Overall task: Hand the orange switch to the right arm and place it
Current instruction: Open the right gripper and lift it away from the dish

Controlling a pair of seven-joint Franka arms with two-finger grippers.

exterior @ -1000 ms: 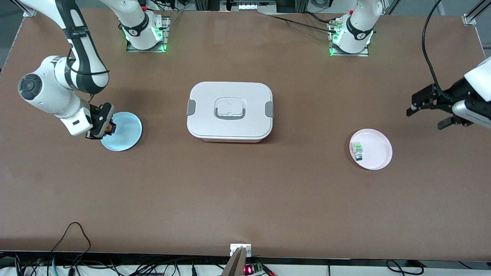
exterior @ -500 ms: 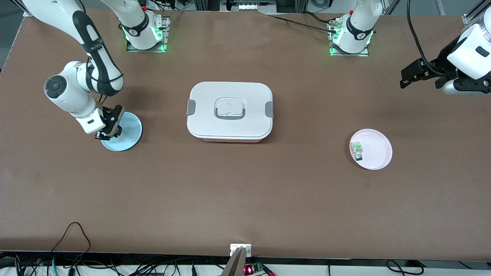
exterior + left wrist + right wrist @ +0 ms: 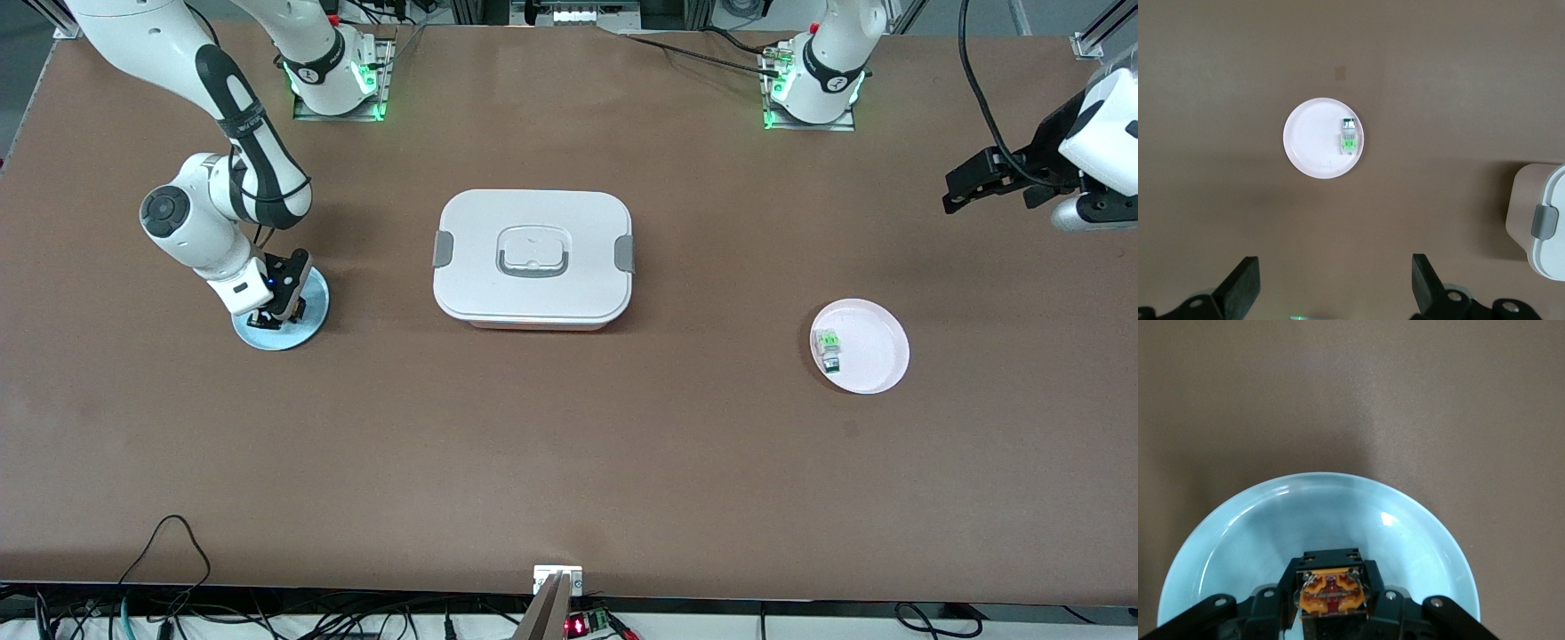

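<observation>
Orange switch [image 3: 1331,592]: small black-orange block, clamped in right gripper [image 3: 1331,603] fingers, over light-blue plate [image 3: 1238,540].

Orange-and-black orange switch [image 3: 1330,590], pale blue plate [image 3: 1238,540], brown table [image 3: 569,462].

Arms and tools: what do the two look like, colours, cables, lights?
Right arm: white with dark grey patches, slim black tool, blue wrist light. Left arm: white, black cable overhead, wide black linkage tool with wedge fingers. Both bases glow green.

My brown table [image 3: 569,462] and what sits on it.
I see a white box [image 3: 533,258] in the middle, a blue plate [image 3: 313,324] toward the right arm's end, a pink plate [image 3: 876,356] toward the left arm's end.
</observation>
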